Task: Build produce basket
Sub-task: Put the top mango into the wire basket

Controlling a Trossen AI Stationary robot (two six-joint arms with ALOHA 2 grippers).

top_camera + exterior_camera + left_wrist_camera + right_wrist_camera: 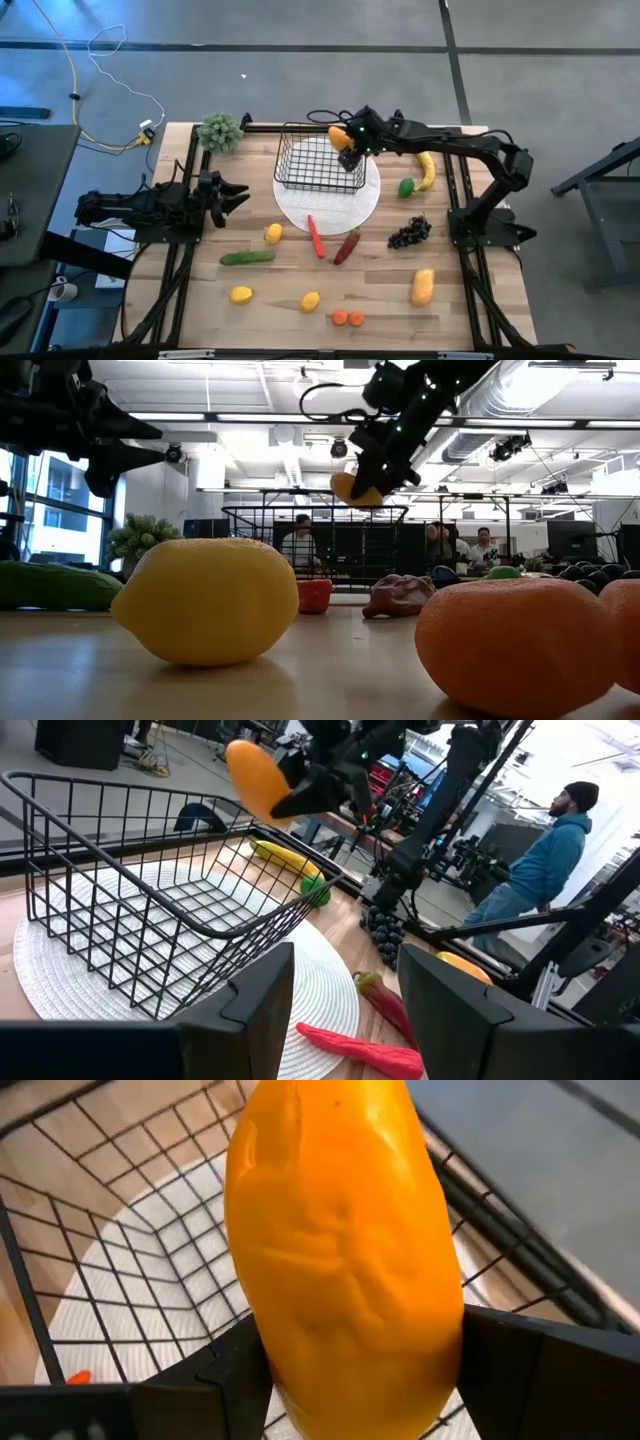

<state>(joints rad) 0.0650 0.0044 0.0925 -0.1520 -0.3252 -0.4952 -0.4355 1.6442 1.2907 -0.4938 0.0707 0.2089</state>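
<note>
Mango (341, 136) sat clamped in your right gripper (347, 140) above the basket's (318, 168) far right corner, seemingly clear of the wire.

- One basket (318, 160)
- One plate (330, 208)
- Two mangoes: (341, 137), (423, 287)
- Three lemons: (273, 234), (241, 295), (311, 301)
- One banana (428, 170)
- One cucumber (247, 257)
- Two chillies: (316, 237), (347, 247)
- One bunch of grapes (409, 233)
- Two oranges: (340, 318), (356, 319)
- One small green fruit (406, 187)
- One leafy green plant (220, 132)
</note>
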